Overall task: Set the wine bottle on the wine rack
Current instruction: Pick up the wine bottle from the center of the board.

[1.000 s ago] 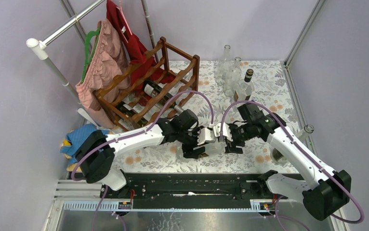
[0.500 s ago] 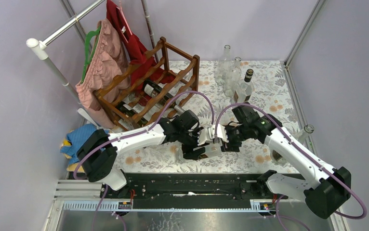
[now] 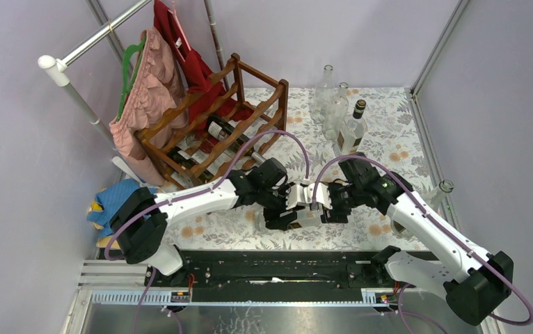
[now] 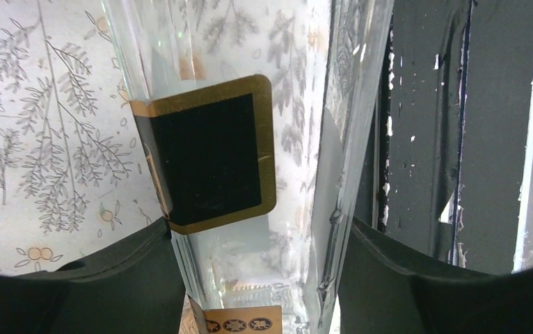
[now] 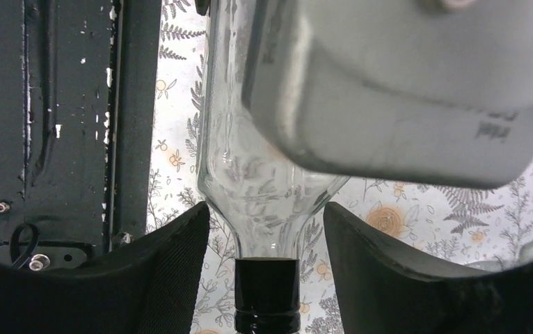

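Observation:
The wine bottle [image 3: 306, 207], clear square glass with a black, gold-edged label, hangs low over the flowered table between both arms. My left gripper [image 3: 293, 209] is shut on its body; the left wrist view shows the glass [image 4: 250, 104] pressed by both fingers of that gripper [image 4: 258, 229]. My right gripper [image 3: 328, 205] sits at the other end. In the right wrist view its fingertips [image 5: 201, 212] meet the bottle's shoulder [image 5: 264, 174], and the black-capped neck runs free between the fingers. The wine rack [image 3: 180, 115], dark red-brown wood, stands at the back left.
A dark bottle [image 3: 225, 132] lies in the rack. Several glass bottles [image 3: 333, 104] stand at the back, and one more [image 3: 441, 191] at the right edge. Clothes [image 3: 145, 90] hang on a rail beside the rack. A blue cloth [image 3: 114, 198] lies left; a black base rail [image 3: 271, 268] spans the near edge.
My right gripper has narrowed onto the bottle's shoulder. The left gripper and the bottle have barely moved.

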Action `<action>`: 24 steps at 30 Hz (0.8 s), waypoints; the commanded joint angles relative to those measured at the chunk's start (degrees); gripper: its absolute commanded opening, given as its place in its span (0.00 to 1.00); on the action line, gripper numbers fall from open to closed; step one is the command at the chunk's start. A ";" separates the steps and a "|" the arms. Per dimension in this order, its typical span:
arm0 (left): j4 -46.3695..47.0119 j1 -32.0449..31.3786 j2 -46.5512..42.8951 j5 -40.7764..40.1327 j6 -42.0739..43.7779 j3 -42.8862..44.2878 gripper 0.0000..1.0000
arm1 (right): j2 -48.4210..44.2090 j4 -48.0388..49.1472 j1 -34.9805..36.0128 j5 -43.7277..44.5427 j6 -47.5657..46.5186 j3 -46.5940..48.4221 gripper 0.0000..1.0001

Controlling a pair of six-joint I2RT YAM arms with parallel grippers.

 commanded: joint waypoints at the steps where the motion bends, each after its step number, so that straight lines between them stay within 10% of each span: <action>1: 9.00 -0.17 -4.03 4.15 0.65 3.18 0.00 | -2.56 2.89 0.77 1.85 2.35 0.21 0.68; 18: 8.73 -0.15 -5.14 4.71 1.52 2.89 0.00 | -1.81 0.68 0.85 4.03 0.47 -0.42 0.64; 24: 8.73 -0.20 -4.96 4.81 1.40 2.99 0.00 | -1.61 0.59 0.84 3.60 0.15 -0.43 0.38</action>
